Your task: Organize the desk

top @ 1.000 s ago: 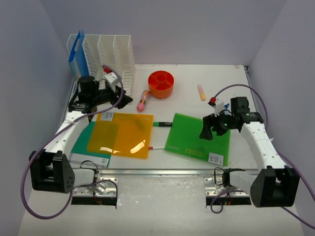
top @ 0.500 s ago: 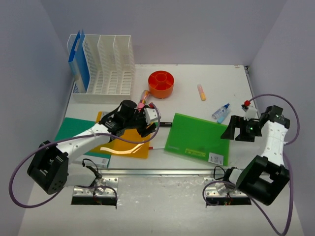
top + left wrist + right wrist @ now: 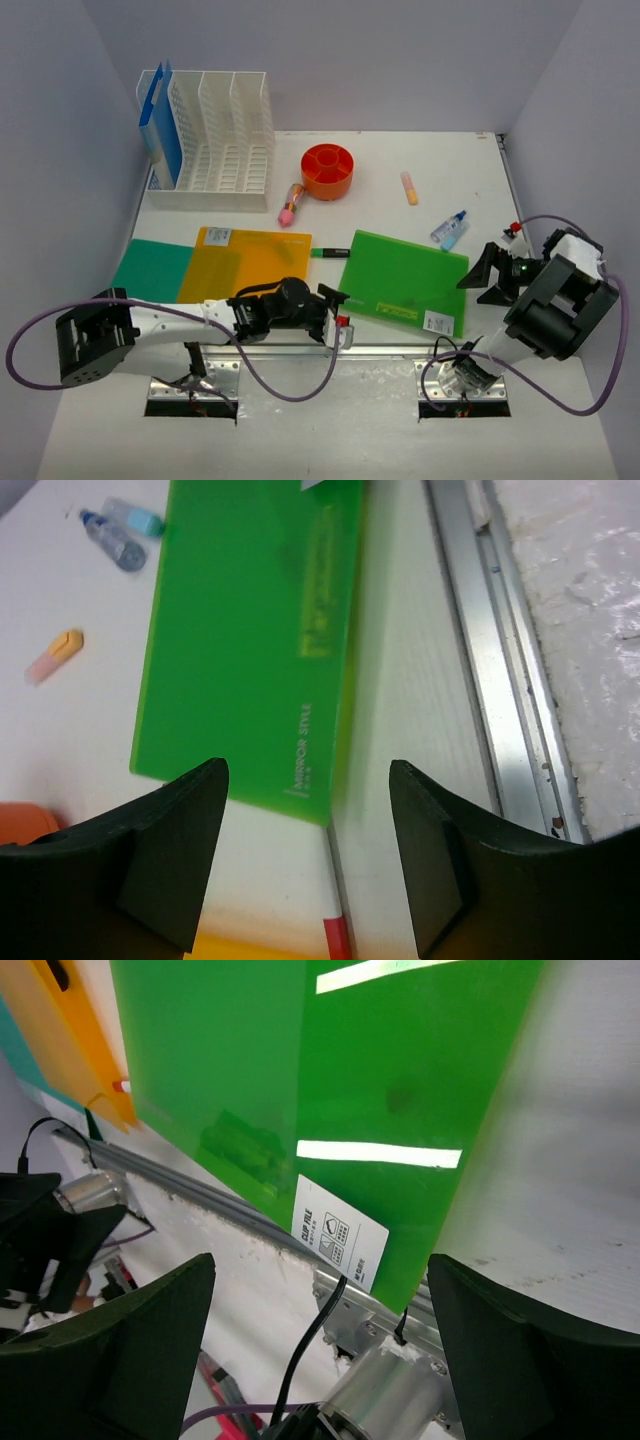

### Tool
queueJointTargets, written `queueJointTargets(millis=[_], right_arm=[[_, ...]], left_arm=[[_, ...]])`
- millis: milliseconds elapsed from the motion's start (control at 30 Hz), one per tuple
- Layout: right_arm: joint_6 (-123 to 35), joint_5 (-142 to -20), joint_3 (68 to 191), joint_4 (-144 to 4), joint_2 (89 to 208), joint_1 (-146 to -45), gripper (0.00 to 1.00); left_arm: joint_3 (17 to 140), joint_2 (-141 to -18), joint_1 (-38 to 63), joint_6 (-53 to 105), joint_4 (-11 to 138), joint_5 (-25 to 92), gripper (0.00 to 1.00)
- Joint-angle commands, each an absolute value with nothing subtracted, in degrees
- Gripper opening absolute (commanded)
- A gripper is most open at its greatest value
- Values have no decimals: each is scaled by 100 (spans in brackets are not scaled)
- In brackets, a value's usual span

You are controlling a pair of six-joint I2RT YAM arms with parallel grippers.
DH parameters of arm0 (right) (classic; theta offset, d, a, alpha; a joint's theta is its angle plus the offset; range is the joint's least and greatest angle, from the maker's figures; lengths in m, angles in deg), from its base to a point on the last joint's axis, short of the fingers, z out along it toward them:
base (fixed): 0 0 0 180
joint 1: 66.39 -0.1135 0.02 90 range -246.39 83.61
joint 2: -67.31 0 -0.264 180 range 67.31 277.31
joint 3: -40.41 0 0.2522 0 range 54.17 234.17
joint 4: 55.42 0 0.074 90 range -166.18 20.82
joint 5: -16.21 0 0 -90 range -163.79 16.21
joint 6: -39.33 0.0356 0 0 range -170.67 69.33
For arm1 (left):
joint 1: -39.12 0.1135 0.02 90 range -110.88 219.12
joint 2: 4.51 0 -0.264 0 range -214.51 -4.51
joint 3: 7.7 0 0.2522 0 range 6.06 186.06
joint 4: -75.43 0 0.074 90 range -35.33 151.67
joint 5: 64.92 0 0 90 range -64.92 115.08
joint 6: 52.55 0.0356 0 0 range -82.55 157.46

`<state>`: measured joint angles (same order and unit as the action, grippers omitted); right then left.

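Observation:
The white desk [image 3: 400, 150] holds a teal folder [image 3: 150, 268], an orange folder [image 3: 250, 262] and a green folder [image 3: 405, 280] side by side near its front rail [image 3: 380, 350]. My left gripper [image 3: 335, 305] is open and empty, low over the desk's front edge between the orange and green folders. In the left wrist view, the gripper [image 3: 308, 770] frames the green folder's near corner [image 3: 250, 630] and a red-tipped pen [image 3: 335, 932]. My right gripper [image 3: 485, 280] is open and empty just right of the green folder, whose labelled corner [image 3: 335, 1230] it faces.
A white file rack [image 3: 220, 140] with a blue folder [image 3: 160, 125] stands at the back left. An orange round organizer [image 3: 327, 170], a pink pen [image 3: 291, 203], a highlighter [image 3: 409, 187], a small blue bottle [image 3: 449, 230] and a green marker [image 3: 325, 252] lie mid-desk.
My left arm swung from the file rack across the orange folder down to the front edge. My right arm pulled back off the green folder to the desk's right side.

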<state>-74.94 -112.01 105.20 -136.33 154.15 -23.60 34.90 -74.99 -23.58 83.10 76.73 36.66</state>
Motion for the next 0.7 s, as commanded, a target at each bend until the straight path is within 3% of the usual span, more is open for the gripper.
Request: queueJointTargets(millis=[0, 233, 667], right_arm=[[-7541, -11501, 10565, -13631, 15781, -2324, 85], [-7569, -11591, 10525, -13471, 16304, -2324, 81], [-7672, -11887, 10725, -13497, 17134, -2324, 75]], left_arm=[[3337, -7995, -2743, 9031, 9386, 3235, 64], [3514, -9175, -3106, 9239, 10564, 3174, 64], [4469, -11035, -3137, 9040, 11160, 2628, 67]])
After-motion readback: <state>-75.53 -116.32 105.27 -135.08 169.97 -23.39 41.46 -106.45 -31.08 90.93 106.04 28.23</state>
